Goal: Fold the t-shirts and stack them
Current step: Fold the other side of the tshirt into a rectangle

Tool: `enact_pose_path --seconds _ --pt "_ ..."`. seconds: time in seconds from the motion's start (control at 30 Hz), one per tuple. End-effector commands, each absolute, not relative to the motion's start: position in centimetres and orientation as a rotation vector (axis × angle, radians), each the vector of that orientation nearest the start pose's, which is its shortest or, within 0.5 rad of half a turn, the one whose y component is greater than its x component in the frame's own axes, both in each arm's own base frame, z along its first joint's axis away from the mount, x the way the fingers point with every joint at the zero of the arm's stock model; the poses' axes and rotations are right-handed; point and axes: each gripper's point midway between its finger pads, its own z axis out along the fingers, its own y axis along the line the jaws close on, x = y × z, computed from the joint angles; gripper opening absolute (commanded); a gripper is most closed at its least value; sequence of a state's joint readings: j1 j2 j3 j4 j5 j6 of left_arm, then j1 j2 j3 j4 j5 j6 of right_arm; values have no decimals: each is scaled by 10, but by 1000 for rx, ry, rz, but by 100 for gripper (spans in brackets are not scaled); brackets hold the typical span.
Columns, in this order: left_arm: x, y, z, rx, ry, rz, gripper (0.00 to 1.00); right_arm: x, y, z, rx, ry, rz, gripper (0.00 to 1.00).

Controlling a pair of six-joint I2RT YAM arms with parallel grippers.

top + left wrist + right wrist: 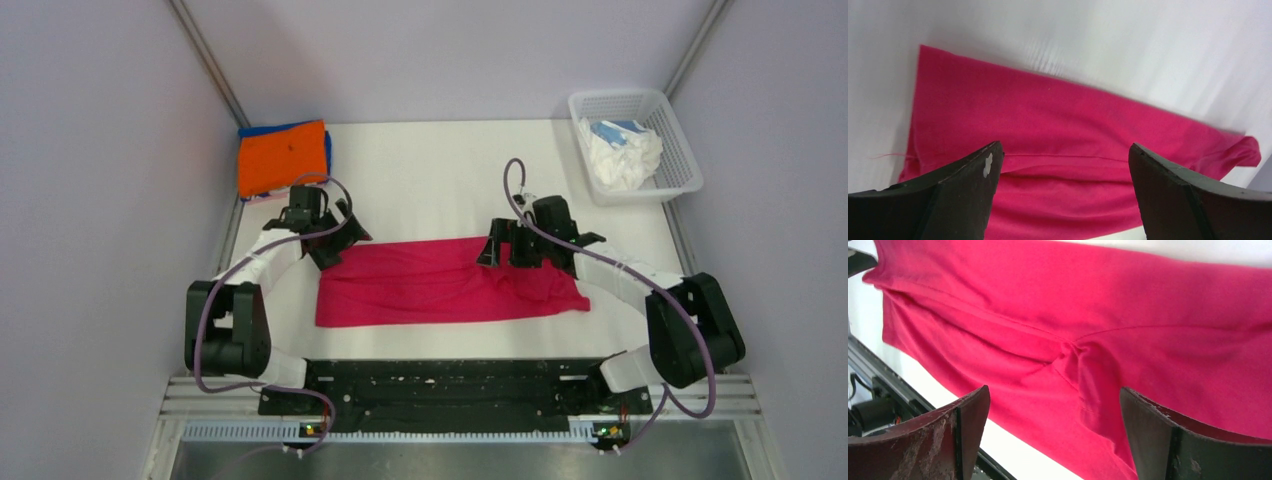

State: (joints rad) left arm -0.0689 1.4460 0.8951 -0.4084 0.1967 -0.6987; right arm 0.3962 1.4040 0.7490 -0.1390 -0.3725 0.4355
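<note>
The left end effector (335, 236) has its jaws spread wide and holds nothing. It hangs over the far left corner of the crimson-pink t-shirt (440, 285). In its wrist view the two dark fingers (963, 185) stand well apart, with only pink cloth and a horizontal seam showing between them, and no fabric is pinched.

The right end effector (512, 250) is likewise wide apart and empty. It sits above the far edge of the same shirt, right of its middle. Its wrist view shows the scuffed fingers (1193, 440) on either side of a small puckered crease in the cloth, and whether they touch it cannot be told.

The crimson-pink t-shirt lies flat on the white tabletop (430, 170), just beyond the arm bases. It is folded into a long band running left to right, and its right end flares out slightly and is wrinkled.

At the far left corner of the tabletop, a folded orange t-shirt (280, 158) rests on top of a blue t-shirt (262, 130), of which only the edges show. At the far right stands a white mesh basket (690, 170), holding crumpled white and pale blue garments (622, 152).
</note>
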Motion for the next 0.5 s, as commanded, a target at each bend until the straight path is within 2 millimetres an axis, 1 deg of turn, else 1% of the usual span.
enact_pose_path --seconds 0.0,0.1,0.2,0.27,0.33,0.4,0.47 --pt "333 -87 69 -686 2520 -561 99 279 240 96 -375 2389 902 99" --pt "330 -83 62 -700 2537 -522 99 254 242 78 -428 2481 897 99" --pt "330 -83 64 -697 2534 -521 99 226 242 69 -515 2543 923 99" --pt "332 -83 68 -691 2525 -528 99 209 245 74 -605 2543 974 99" --pt "335 -86 74 -676 2516 -551 99 195 253 88 -677 2510 1080 99" --pt "337 -90 80 -663 2505 -582 99 195 255 102 -684 2458 1102 99" --pt "339 -95 85 -642 2497 -616 99 203 252 116 -641 2407 1051 99"
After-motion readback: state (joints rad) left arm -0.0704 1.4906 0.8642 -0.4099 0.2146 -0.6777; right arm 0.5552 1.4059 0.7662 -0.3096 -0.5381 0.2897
